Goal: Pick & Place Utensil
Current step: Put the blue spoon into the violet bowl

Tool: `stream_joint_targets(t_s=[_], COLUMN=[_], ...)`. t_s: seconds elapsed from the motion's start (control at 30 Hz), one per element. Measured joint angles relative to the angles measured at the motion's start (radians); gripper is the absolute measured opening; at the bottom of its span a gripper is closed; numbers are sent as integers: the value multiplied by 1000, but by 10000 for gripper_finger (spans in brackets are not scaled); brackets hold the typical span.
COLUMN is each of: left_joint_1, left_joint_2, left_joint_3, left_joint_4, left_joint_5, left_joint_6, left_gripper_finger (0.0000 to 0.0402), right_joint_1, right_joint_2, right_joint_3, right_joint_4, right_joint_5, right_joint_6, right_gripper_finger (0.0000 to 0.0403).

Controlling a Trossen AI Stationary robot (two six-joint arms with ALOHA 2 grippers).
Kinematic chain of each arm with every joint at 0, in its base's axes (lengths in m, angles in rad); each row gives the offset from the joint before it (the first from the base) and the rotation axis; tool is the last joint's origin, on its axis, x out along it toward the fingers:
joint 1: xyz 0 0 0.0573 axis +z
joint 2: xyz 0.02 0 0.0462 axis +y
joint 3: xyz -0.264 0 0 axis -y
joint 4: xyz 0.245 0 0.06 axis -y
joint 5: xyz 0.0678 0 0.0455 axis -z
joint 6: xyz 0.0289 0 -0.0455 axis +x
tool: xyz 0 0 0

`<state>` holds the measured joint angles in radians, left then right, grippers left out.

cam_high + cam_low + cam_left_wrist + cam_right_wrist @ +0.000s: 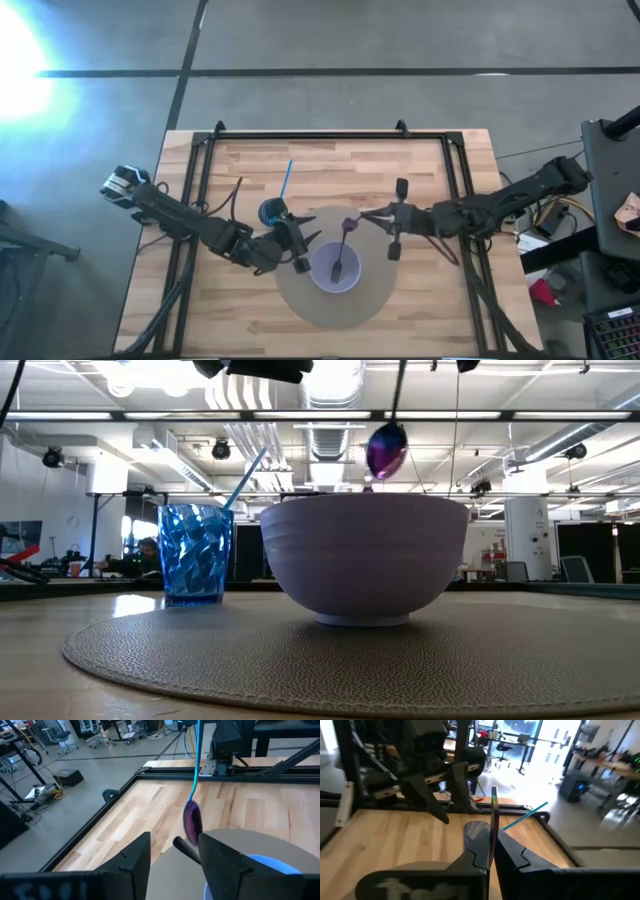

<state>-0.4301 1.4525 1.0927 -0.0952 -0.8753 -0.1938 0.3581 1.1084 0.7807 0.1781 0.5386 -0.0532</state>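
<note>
An iridescent spoon with a purple head [386, 450] hangs head-down just beyond the far rim of the lilac bowl [365, 560], which stands on a round grey mat [200, 650]. My right gripper [365, 217] reaches in from the table's right and is shut on the spoon's thin handle. From the left, my left gripper [298, 252] hovers open by the bowl's [330, 282] left rim; its fingers [135, 862] stand partly apart, with the spoon head [192, 820] beyond them. I cannot tell whether it touches the bowl. My right gripper pinches the spoon's handle [493, 820] between its two fingers, which come level from the table's right and lie across the handle. The handle's free end [493, 790] sticks out past the fingers. The spoon is lifted clear, nearly upright, with its head [348, 226] just beyond the bowl's far rim.
A blue faceted cup [195, 555] holding a blue straw [287, 178] stands on the wood just off the mat's [300, 300] far-left edge, close behind my left gripper. A dark streak [339, 262] crosses the bowl's inside; shadow or object, I cannot tell. Black frame rails [310, 134] border the wooden table.
</note>
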Motion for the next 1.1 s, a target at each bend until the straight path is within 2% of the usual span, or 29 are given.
stream_joint_targets(t_s=[0.27,0.5,0.83,1.1], left_joint_1=[-4,-5,-5,-5], left_joint_2=[0,0,0,1], left_joint_3=[-1,-1,-1,-1], left_joint_4=[-31,-37,-44,-49], left_joint_5=[0,0,0,-1], left_joint_6=[-29,-44,-37,-12], left_gripper_finger=[159,159,159,159], right_joint_1=[2,2,2,2], right_joint_2=[-127,-182,-199,-114], right_joint_3=[-11,-109,-354,-516], right_joint_4=[-201,-195,254,550], right_joint_5=[-71,-75,-73,-14], right_joint_6=[222,385,541,716], right_gripper_finger=[8,8,8,8])
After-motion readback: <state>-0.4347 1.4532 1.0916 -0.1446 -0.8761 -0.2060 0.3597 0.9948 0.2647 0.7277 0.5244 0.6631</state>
